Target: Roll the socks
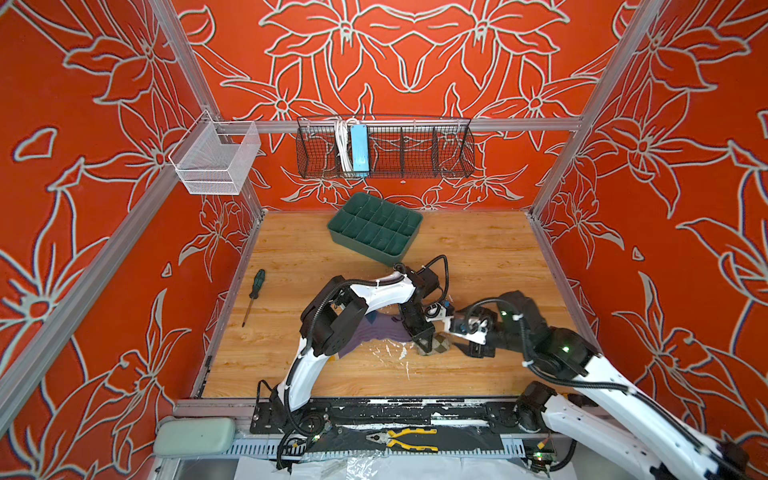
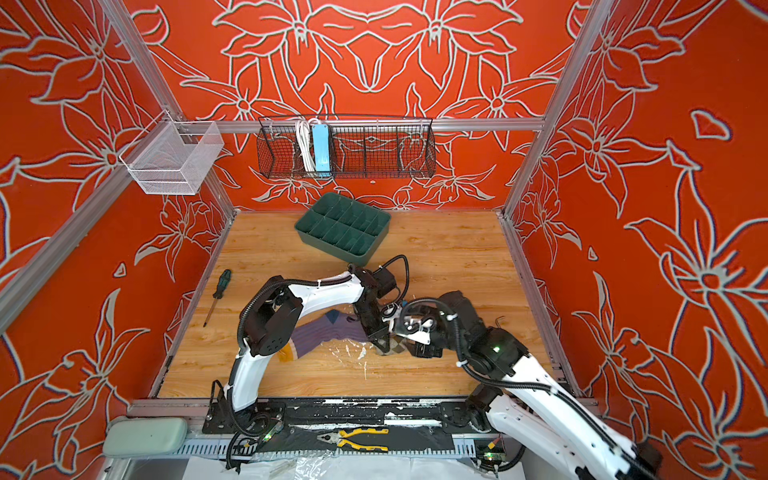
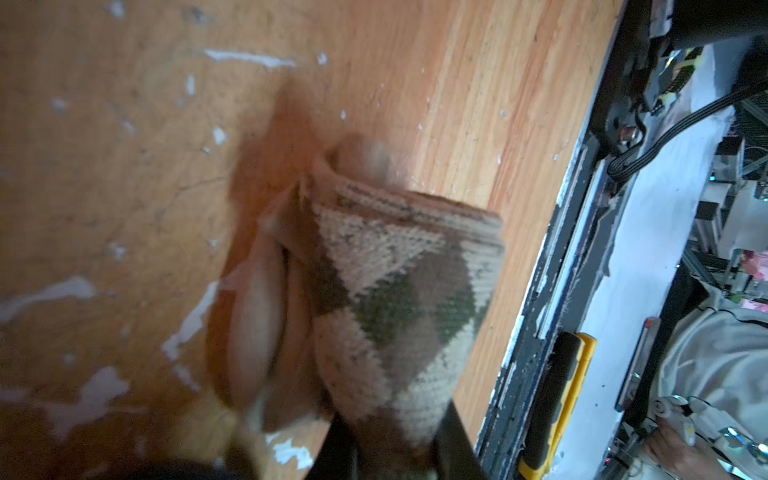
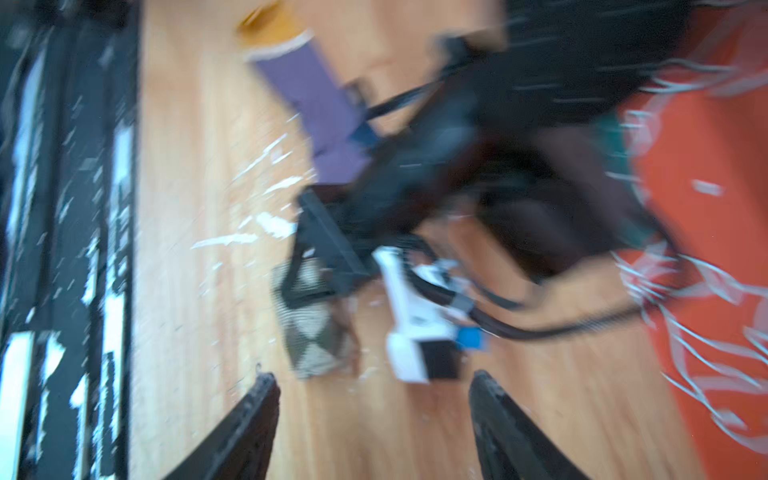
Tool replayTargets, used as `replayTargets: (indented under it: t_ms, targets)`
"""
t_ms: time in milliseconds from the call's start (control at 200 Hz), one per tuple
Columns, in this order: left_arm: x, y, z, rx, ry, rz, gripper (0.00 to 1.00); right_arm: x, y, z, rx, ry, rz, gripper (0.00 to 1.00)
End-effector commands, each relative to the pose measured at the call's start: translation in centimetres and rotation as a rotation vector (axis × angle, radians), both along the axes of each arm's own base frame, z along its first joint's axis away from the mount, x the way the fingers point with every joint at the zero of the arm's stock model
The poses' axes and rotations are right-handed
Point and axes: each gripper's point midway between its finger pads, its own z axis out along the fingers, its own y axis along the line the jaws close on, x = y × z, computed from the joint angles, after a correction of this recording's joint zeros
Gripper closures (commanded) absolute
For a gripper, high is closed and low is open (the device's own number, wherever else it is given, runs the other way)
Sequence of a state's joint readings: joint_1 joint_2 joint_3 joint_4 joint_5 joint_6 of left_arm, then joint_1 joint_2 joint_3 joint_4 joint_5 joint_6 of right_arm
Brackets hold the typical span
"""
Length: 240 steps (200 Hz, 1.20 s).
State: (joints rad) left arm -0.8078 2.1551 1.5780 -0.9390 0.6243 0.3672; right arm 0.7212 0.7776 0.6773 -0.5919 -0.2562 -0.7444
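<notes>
Only the left wrist view shows the grip up close. At its lower centre the left gripper (image 3: 395,440) is clamped on the beige argyle sock (image 3: 399,291), which is bunched into a short roll on the wooden tabletop (image 3: 478,104). In both top views that roll (image 1: 437,345) is just a small patch right of centre, under the gripper's tip (image 1: 426,343).

The right wrist view is motion-blurred. It does show the right gripper (image 4: 374,376) with its jaws spread wide and only bare wood between them, and the roll (image 4: 316,332) lies just ahead of them. From above, this gripper (image 1: 465,347) sits just right of the roll.

The purple ribbed sock (image 1: 374,328) lies flat, left of the roll and partly under the left arm. Its mustard toe (image 2: 286,353) shows in a top view, and also at the upper edge of the right wrist view (image 4: 270,25).

The green divided tray (image 1: 361,248) stands at upper centre of the table, and its compartments show only their own floors. The black wire basket (image 1: 415,166) on the back rail holds a coiled white cable (image 1: 343,145) and a light-blue bar (image 1: 358,149). A white mesh basket (image 1: 216,166) hangs at upper left. A screwdriver (image 1: 254,295) lies at the table's left.
</notes>
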Motion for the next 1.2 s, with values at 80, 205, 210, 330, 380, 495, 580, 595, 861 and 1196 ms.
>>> replayTargets:
  t_ms: [80,205,210,330,380,495,580,595,861,1196]
  targets:
    - [-2.3,2.3,-3.6,0.155,0.11,-0.011,0.97,1.6,0.6,-6.9,-0.224,-0.048,0.036,0.26]
    - [-2.3,2.4,-3.7,0.156,0.112,-0.019,0.97,3.2,2.2,-8.7,-0.208,-0.097,0.045,0.25]
    - [-2.3,2.4,-3.7,0.155,0.113,-0.019,0.97,3.2,2.3,-8.9,-0.21,-0.094,0.045,0.25]
    - [-2.1,2.3,-3.7,0.147,0.108,-0.022,0.97,3.8,3.1,-10.6,-0.245,-0.087,0.07,0.28]
    - [-1.9,2.2,-3.7,0.146,0.104,-0.02,0.97,3.5,3.0,-11.7,-0.283,-0.071,0.094,0.31]
    - [-1.6,2.0,-3.4,0.136,0.089,-0.019,0.95,2.8,2.4,-13.7,-0.374,-0.014,0.109,0.46]
    - [-1.2,1.9,-2.8,0.12,0.055,-0.019,0.91,2.0,1.7,-14.5,-0.427,0.043,0.103,0.66]
    - [-1.1,1.9,-2.7,0.117,0.045,-0.018,0.9,1.9,1.5,-14.5,-0.434,0.052,0.101,0.7]
    - [4.0,1.8,2.7,-0.049,-0.307,0.107,0.65,-0.4,-0.7,-14.5,-0.491,0.156,0.078,1.0]
    - [7.6,8.3,12.5,-0.178,-0.901,0.25,0.5,-2.9,-0.2,-14.0,-0.454,0.322,0.102,1.0]
